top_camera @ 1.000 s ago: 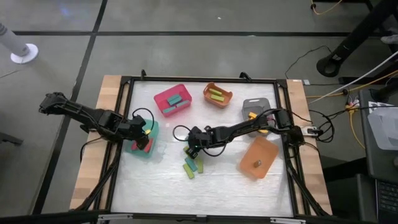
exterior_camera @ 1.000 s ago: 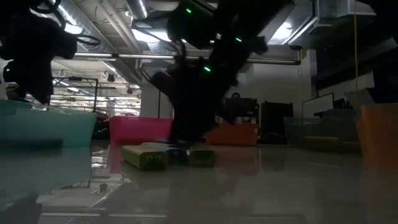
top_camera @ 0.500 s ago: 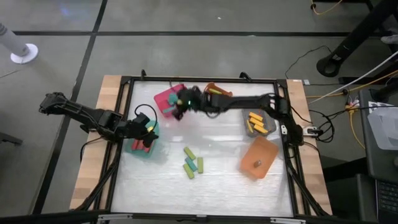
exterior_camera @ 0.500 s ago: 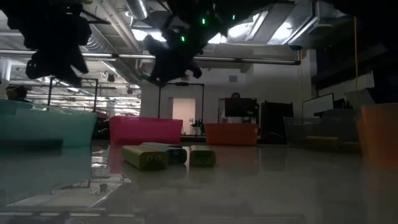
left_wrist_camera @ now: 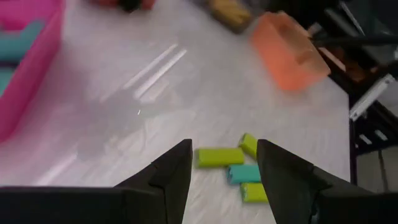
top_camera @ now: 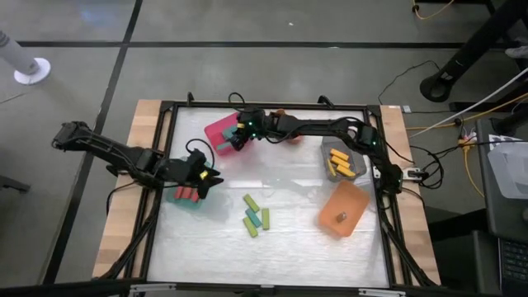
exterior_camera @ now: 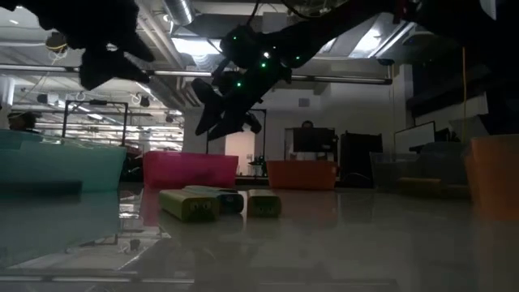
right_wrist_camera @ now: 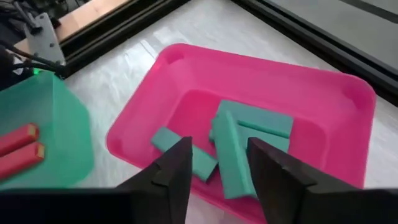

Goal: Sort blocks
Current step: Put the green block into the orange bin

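Several loose blocks, green (top_camera: 252, 202) and teal (top_camera: 250, 216), lie flat on the white table mid-way; they also show in the left wrist view (left_wrist_camera: 221, 157). My right gripper (top_camera: 235, 139) hangs open and empty above the pink bin (top_camera: 221, 130), where teal blocks (right_wrist_camera: 249, 127) lie, one tilted against the others; its fingers (right_wrist_camera: 219, 165) touch nothing. My left gripper (top_camera: 206, 175) is open and empty (left_wrist_camera: 224, 165) at the right edge of the teal bin (top_camera: 188, 196), which holds red blocks (right_wrist_camera: 18, 149).
A small orange bin (top_camera: 290, 125) stands at the far side, partly under the right arm. A grey bin (top_camera: 340, 161) holds yellow blocks. A larger orange bin (top_camera: 342, 209) holds one brown block. A black frame (top_camera: 165, 165) borders the table.
My right gripper has gone up from the loose blocks in the middle and across to the far side, over the pink bin. My left gripper has shifted a little toward the table's right and risen. The loose blocks on the table have stayed where they were.
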Action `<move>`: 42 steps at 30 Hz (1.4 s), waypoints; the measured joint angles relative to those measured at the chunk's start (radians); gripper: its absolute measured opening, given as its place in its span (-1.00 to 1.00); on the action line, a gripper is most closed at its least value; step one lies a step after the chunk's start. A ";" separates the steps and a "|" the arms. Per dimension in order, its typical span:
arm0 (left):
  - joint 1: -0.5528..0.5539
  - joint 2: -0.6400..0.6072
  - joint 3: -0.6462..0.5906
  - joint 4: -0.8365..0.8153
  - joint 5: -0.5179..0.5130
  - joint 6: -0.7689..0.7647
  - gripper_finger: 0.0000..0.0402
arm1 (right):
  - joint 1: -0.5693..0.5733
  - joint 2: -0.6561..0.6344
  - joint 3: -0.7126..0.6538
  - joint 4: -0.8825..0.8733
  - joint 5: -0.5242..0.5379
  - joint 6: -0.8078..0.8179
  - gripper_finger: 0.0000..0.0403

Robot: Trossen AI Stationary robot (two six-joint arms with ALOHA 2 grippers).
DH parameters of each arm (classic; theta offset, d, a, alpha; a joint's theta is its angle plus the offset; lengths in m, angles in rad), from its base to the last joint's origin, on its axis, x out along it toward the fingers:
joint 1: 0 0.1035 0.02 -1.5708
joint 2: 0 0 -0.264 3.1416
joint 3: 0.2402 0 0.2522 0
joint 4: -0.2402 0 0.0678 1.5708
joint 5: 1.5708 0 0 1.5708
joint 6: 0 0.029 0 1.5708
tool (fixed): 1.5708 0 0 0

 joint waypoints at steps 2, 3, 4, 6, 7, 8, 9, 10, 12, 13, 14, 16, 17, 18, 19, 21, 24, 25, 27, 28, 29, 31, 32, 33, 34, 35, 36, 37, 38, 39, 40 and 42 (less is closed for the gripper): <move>0.000 0.035 0.000 0.065 0.001 0.079 -0.16 | 0.000 0.000 0.001 -0.004 0.000 -0.001 -0.20; 0.000 0.054 0.000 0.094 0.000 0.124 -0.16 | 0.000 0.000 0.001 -0.006 0.000 -0.001 -0.19; -0.001 0.076 0.000 0.120 0.001 0.172 -0.16 | 0.000 -0.002 0.001 -0.009 -0.001 -0.001 -0.18; -0.001 0.125 0.000 0.200 0.001 0.287 -0.16 | -0.001 -0.014 0.001 -0.021 -0.013 -0.002 -0.16; 0.000 0.154 0.000 0.233 0.002 0.350 -0.16 | -0.001 -0.026 0.001 -0.030 -0.019 -0.002 -0.16; 0.000 0.183 0.000 0.269 0.003 0.411 -0.16 | -0.001 -0.038 0.001 -0.042 -0.026 -0.003 -0.15; 0.000 0.216 0.000 0.317 0.007 0.474 -0.16 | -0.001 -0.052 0.001 -0.057 -0.029 -0.005 -0.15; 0.000 0.248 0.000 0.359 0.016 0.528 -0.16 | -0.001 -0.068 0.001 -0.081 -0.032 -0.012 -0.16; 0.004 0.313 0.000 0.429 0.043 0.636 -0.16 | -0.001 -0.104 0.001 -0.140 -0.037 -0.041 -0.17; 0.008 0.348 0.000 0.466 0.066 0.685 -0.16 | -0.001 -0.125 0.001 -0.174 -0.041 -0.054 -0.18; 0.013 0.378 0.000 0.489 0.091 0.733 -0.16 | 0.000 -0.147 0.001 -0.207 -0.044 -0.059 -0.19; 0.028 0.439 0.000 0.529 0.139 0.809 -0.16 | 0.000 -0.193 0.001 -0.274 -0.044 -0.061 -0.20; 0.036 0.467 0.000 0.545 0.162 0.839 -0.16 | 0.001 -0.216 0.002 -0.304 -0.045 -0.060 -0.20; 0.044 0.491 0.000 0.548 0.179 0.868 -0.16 | 0.001 -0.235 0.002 -0.333 -0.045 -0.058 -0.20; 0.054 0.515 0.000 0.547 0.198 0.892 -0.16 | 0.001 -0.254 0.002 -0.362 -0.045 -0.058 -0.20; 0.077 0.557 0.001 0.546 0.238 0.924 -0.16 | 0.001 -0.286 0.002 -0.403 -0.045 -0.058 -0.20; 0.114 0.611 0.002 0.562 0.327 0.945 -0.16 | 0.001 -0.331 0.002 -0.450 -0.065 -0.054 -0.20; 0.125 0.627 0.002 0.570 0.361 0.947 -0.16 | 0.001 -0.342 0.002 -0.460 -0.077 -0.053 -0.20; 0.146 0.662 0.002 0.593 0.414 0.966 -0.16 | 0.006 -0.358 0.002 -0.481 -0.116 -0.040 -0.20; 0.155 0.675 0.002 0.609 0.435 0.979 -0.16 | 0.008 -0.364 0.002 -0.490 -0.134 -0.029 -0.20; 0.164 0.690 0.002 0.623 0.453 0.996 -0.16 | 0.012 -0.368 0.002 -0.498 -0.150 -0.019 -0.20; 0.182 0.719 0.003 0.659 0.486 1.018 -0.16 | 0.025 -0.377 0.002 -0.510 -0.179 -0.001 -0.20; 0.191 0.733 0.003 0.675 0.503 1.023 -0.16 | 0.034 -0.380 0.002 -0.515 -0.190 0.002 -0.20; 0.198 0.746 0.004 0.682 0.522 1.024 -0.16 | 0.045 -0.381 0.002 -0.518 -0.196 0.003 -0.20; 0.205 0.759 0.009 0.683 0.540 1.024 -0.16 | 0.056 -0.381 0.002 -0.524 -0.205 0.004 -0.20; 0.212 0.770 0.016 0.685 0.559 1.024 -0.16 | 0.067 -0.380 0.002 -0.532 -0.210 0.004 -0.20; 0.217 0.781 0.019 0.684 0.580 1.024 -0.16 | 0.080 -0.380 0.002 -0.537 -0.211 0.004 -0.20; 0.223 0.793 0.023 0.683 0.600 1.024 -0.16 | 0.093 -0.380 0.002 -0.541 -0.211 0.005 -0.20; 0.227 0.804 0.028 0.683 0.613 1.024 -0.16 | 0.104 -0.380 0.002 -0.545 -0.210 0.005 -0.20; 0.231 0.816 0.032 0.684 0.622 1.024 -0.16 | 0.116 -0.380 0.002 -0.552 -0.211 0.005 -0.20; 0.234 0.824 0.035 0.678 0.627 1.024 -0.16 | 0.129 -0.380 0.002 -0.558 -0.210 0.005 -0.20; 0.242 0.843 0.042 0.669 0.632 1.024 -0.16 | 0.153 -0.380 0.002 -0.567 -0.210 0.005 -0.20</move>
